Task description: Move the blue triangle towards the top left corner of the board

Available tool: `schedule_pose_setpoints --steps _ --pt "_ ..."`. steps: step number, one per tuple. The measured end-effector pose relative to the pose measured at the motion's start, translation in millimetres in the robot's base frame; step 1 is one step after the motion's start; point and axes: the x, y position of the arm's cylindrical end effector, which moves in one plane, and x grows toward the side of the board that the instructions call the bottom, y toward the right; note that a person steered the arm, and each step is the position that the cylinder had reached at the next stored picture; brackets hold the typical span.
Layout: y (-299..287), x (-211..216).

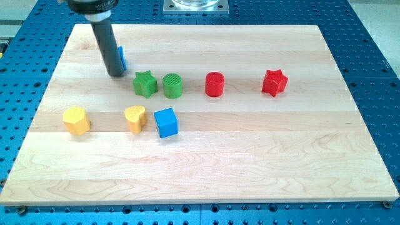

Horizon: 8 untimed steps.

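One block of the eight matters here, the blue triangle (pixel 122 58), and only a thin blue sliver of it shows, pressed against the rod's right flank and mostly hidden behind it. My tip (pixel 116 74) rests on the wooden board (pixel 250 162) just below and to the left of that sliver, apparently touching it, though the contact itself is hidden. There are no jaws on this arm, only the straight dark rod, so nothing opens or clamps.

By my judgement the push is well under way: the triangle already lies in the board's upper-left part, with some bare wood left toward the corner. From where my tip stands it cannot drive the block up and left; the next move calls for getting round to the triangle's lower-right side and pushing diagonally.

To the right of my tip sit the green star (pixel 145 84) and green cylinder (pixel 173 85), close together, then the red cylinder (pixel 214 84) and red star (pixel 274 82) farther right. Below my tip are a yellow block (pixel 76 120) of unclear outline, a yellow heart (pixel 135 118) and the blue cube (pixel 165 122). The blocks look matte and solid; the board is pale, smooth planking.
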Motion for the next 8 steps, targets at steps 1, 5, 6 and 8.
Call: schedule_pose_setpoints --steps 1,5,6,8 --pt "23 -14" --pt "-37 -82" --pt "4 -58" --pt "19 -48"
